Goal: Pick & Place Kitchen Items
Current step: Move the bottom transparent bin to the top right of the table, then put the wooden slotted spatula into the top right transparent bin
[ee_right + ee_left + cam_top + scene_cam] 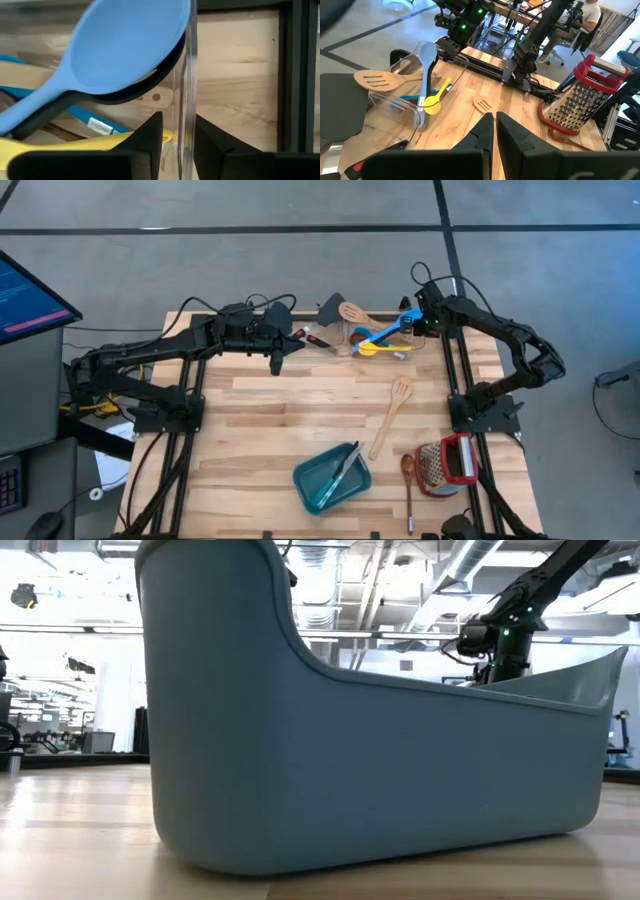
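The right gripper (412,323) is at the far edge of the table (300,415), at the right end of a clear plastic bin (365,340) that holds most of the utensils. In the right wrist view its two fingers (150,135) stand slightly apart, one on each side of the bin's clear wall (186,100), and they hold nothing. The blue spoon (120,45) lies just beyond the fingertips, its bowl resting against the wall's top edge, with a black utensil (125,92) directly under it and a yellow spoon (75,145) lower in the bin.

From above, the blue spoon (385,332) slants across the bin with its bowl at the right gripper, the yellow spoon (375,348) lies beside it, and a pale slotted spatula (352,312) sticks out of the far side.

The left gripper (290,343) hovers just left of the bin, its fingers (485,132) pressed together and empty.

Other items lie well away from both grippers: a second slotted wooden spatula (392,415) in the middle of the table, a brown wooden spoon (408,485) near the front edge, beside a box grater (447,465) with a red handle, and a teal tray (328,478) with a dark utensil (345,465) inside.
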Robot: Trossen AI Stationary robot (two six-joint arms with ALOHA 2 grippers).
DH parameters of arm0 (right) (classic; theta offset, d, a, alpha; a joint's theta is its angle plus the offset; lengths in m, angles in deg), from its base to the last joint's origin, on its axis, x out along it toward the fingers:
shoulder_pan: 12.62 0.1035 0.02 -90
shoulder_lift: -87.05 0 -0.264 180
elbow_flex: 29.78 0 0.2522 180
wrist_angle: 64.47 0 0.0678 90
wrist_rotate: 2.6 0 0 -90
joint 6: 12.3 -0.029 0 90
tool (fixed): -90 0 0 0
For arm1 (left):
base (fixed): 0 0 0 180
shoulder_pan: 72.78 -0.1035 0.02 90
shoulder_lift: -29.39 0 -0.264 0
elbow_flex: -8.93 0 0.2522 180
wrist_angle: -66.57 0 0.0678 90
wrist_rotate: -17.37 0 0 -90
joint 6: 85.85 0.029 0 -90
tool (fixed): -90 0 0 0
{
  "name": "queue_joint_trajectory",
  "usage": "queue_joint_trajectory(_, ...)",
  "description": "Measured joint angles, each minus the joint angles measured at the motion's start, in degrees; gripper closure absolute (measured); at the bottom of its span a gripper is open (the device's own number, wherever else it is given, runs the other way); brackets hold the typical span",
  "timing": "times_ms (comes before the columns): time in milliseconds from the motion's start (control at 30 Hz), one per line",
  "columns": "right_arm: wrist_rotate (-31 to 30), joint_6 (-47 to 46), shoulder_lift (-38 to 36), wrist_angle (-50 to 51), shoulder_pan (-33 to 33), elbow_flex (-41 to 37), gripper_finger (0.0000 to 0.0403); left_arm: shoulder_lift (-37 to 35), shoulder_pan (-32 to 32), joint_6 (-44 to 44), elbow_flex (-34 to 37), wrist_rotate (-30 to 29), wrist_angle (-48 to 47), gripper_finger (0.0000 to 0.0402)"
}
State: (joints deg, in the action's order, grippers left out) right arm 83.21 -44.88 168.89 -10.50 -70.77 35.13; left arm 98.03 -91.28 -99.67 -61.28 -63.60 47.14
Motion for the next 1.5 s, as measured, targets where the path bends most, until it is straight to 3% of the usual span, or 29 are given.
queue_joint_trajectory(467,0.2,0.2,-12.5,0.0,0.0,0.0,0.0316,0.0,0.0,0.0,0.0,0.0,-0.3,0.0395)
queue_joint_trajectory(600,3.3,0.1,-17.6,0.5,0.5,0.0,0.0316,0.0,0.0,-0.1,0.0,0.0,-0.5,0.0395)
queue_joint_trajectory(800,5.9,-1.0,-24.7,2.8,6.3,0.0,0.0327,0.0,0.0,-0.2,0.0,0.0,-0.9,0.0395)
queue_joint_trajectory(1000,7.8,-2.9,-29.2,4.6,14.8,0.0,0.0385,0.0,0.0,-0.6,0.0,0.0,-0.9,0.0395)
queue_joint_trajectory(1233,14.6,-3.7,-27.5,4.5,25.2,0.0,0.0401,0.0,0.0,-0.6,0.0,0.0,-0.8,0.0395)
queue_joint_trajectory(1500,26.2,-2.5,-19.1,8.1,34.8,0.0,0.0402,0.0,0.0,-0.6,0.0,0.0,-0.8,0.0395)
